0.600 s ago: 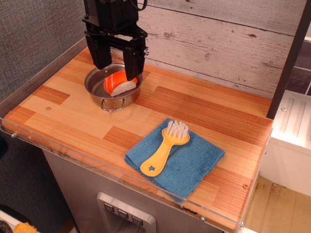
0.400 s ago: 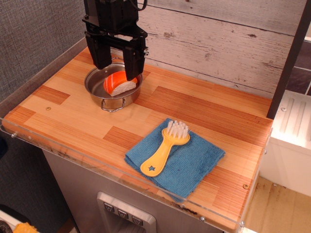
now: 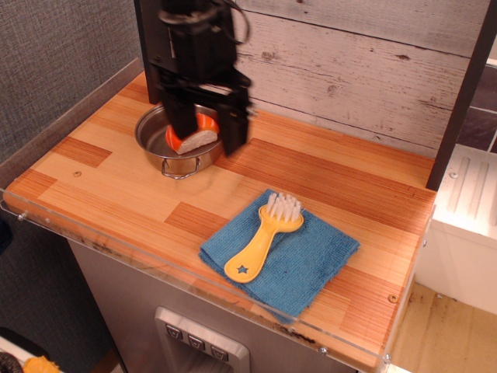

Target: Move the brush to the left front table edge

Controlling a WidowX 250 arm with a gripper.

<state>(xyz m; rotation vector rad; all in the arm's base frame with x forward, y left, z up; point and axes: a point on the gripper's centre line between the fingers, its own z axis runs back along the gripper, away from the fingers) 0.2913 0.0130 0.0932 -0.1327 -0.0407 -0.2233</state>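
The yellow brush (image 3: 264,237) with white bristles lies on the blue folded cloth (image 3: 283,255) at the front right of the table, handle with a star mark pointing to the front left. My black gripper (image 3: 210,140) hangs open and empty over the right part of the metal pot, well behind and to the left of the brush. The left front table edge (image 3: 54,214) is striped wood with a clear acrylic rim strip.
A small metal pot (image 3: 178,140) with an orange-and-white sushi-like toy (image 3: 194,134) inside stands at the back left. A grey plank wall runs behind the table. A dark post (image 3: 458,101) stands at the right.
My gripper has moved to the right and a little toward the front, from over the pot's middle toward its right rim. The brush and cloth have not moved.
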